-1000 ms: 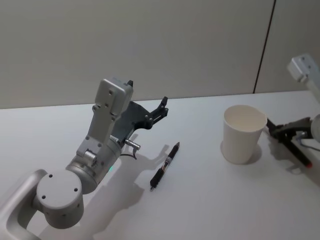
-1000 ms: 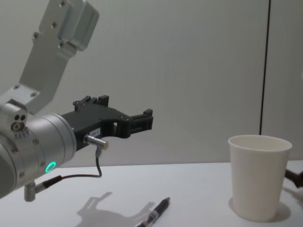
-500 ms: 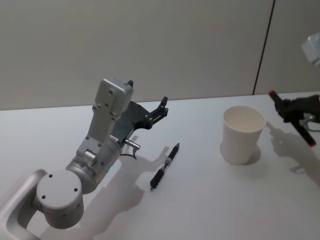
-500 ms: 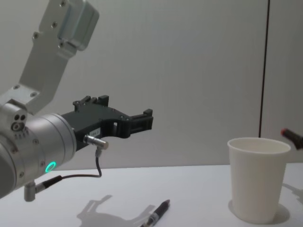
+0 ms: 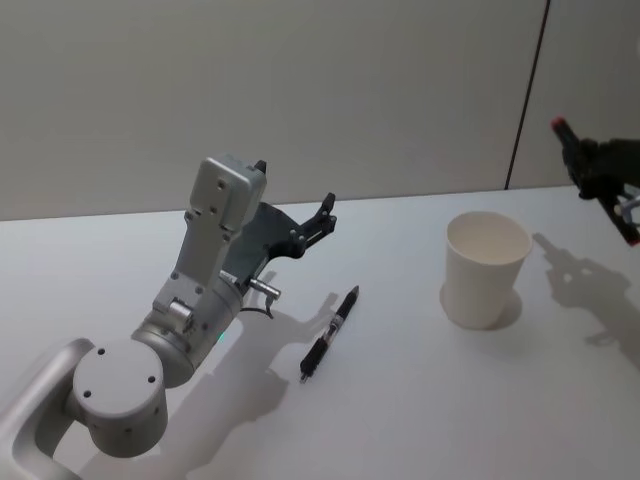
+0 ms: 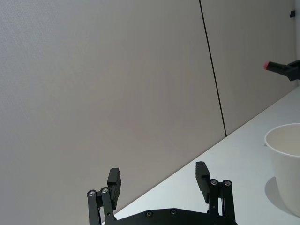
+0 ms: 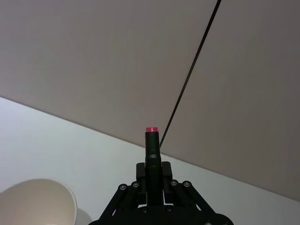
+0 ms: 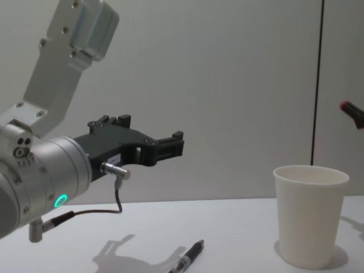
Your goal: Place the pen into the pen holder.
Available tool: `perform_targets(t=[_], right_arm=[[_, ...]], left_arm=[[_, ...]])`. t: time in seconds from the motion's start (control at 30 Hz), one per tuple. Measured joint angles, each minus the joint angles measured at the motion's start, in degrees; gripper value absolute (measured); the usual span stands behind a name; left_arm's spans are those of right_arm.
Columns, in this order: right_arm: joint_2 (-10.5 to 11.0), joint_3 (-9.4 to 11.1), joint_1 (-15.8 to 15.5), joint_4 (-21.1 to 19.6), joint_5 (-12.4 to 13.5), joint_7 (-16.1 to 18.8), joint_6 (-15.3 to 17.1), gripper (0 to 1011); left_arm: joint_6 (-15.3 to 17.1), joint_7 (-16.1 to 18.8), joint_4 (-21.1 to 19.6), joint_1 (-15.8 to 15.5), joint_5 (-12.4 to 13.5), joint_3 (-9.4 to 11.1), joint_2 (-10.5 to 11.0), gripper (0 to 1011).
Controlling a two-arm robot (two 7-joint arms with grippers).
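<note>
1. Right gripper [image 5: 600,166]: raised in the air to the right of the pen holder [image 5: 486,270], higher than its rim. In the right wrist view the jaws are pressed onto the barrel of the held pen [image 7: 151,149], and its red end sticks out beyond them. In the head view this pen sits tilted, red end uppermost and nearer the cup side.

2. Left gripper [image 6: 158,177]: parked above the table [image 5: 420,410] on the left, jaws spread, carrying nothing. A second pen [image 5: 330,333] lies flat on the table between this arm and the cup, touching neither.

3. Handling, as I judge it:
- The held pen is light and stiff, with a smooth round barrel. In a two-finger pinch it can pivot or slide, so I would keep the hold near mid-barrel and avoid quick wrist turns.
- The pen holder is an empty paper cup, thin-walled and light, narrower at the base. A knock on the rim could push it along or tip it.
- The pen looks longer than the cup is tall, so once released it should lean on the rim. I would bring the lower end well inside the mouth before opening the jaws.

4. For the lying pen, I would take it across the barrel near the middle, jaws square to its length
</note>
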Motion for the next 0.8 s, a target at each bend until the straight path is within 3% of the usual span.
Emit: perform_targets(t=[0.4,0.8], right_arm=[[-1.65,0.13,0.76,-0.45,2.39,-0.97,-3.66,181],[-4.44,-0.85,0.24,-0.42,6.21,-1.24,-12.34,181]], left_arm=[[0.00,0.00,0.00,0.00,0.00,0.00,0.00,1001],[0.00,0.00,0.00,0.00,0.00,0.00,0.00,1001]])
